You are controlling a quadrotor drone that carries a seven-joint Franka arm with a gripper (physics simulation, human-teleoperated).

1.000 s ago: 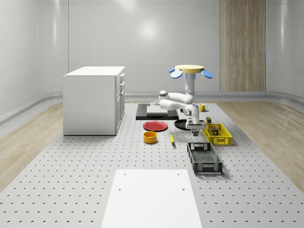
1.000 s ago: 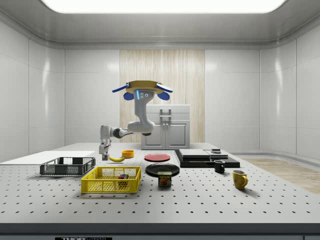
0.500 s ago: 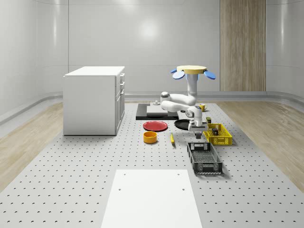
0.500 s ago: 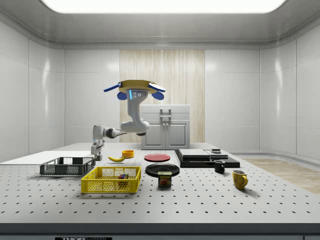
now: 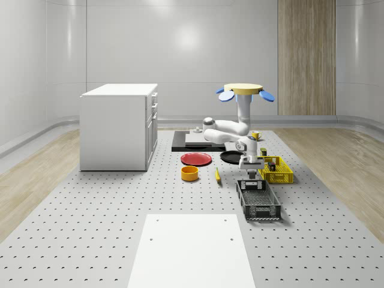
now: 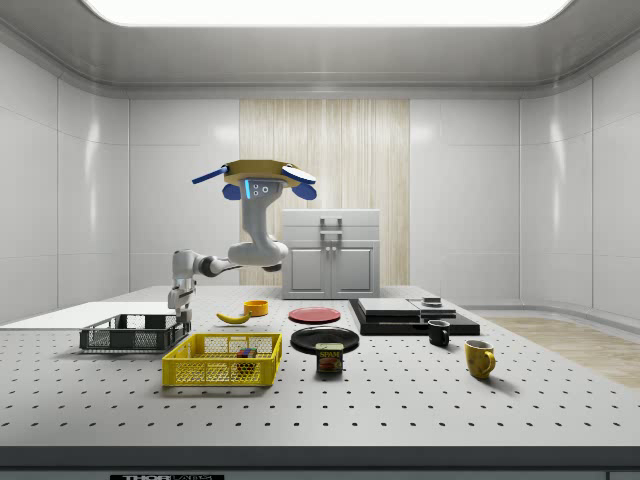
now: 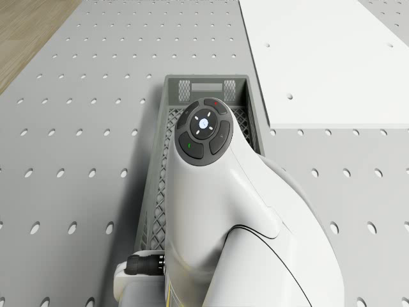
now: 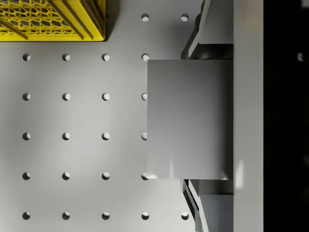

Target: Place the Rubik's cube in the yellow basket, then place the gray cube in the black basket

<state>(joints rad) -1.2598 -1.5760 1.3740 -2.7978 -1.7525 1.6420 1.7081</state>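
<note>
While our yellow-topped quadrotor drone [image 5: 246,90] hovers above the perforated grey table [image 5: 90,228], beyond the baskets and near the flat black pan [image 5: 230,157], our white jointed arm [image 5: 227,128] reaches down and forward from it. Our two-finger gripper [image 5: 251,174] hangs just over the far end of the black mesh plastic basket [image 5: 258,200], and in the side view it sits above that basket's right end. Between our fingers [image 8: 212,21] we hold the plain gray cube [image 8: 189,119]: the jaws are closed against two opposite faces of it, as the wrist view shows. The cube is above the table beside a corner of the yellow basket, and we cannot tell from that view whether it is already over the black basket's rim.

We see the Rubik's cube [image 6: 245,353] lying inside the yellow mesh plastic basket [image 6: 222,359], which stands just beside the black one.

Elsewhere on the table we note a round red plate [image 5: 196,159], a small orange bowl [image 5: 189,173], a yellow banana [image 6: 233,317], a labelled food tin [image 6: 329,357], a dark mug [image 6: 438,332] and a yellow mug [image 6: 479,357]. A white cabinet [image 5: 119,126] stands well apart.
</note>
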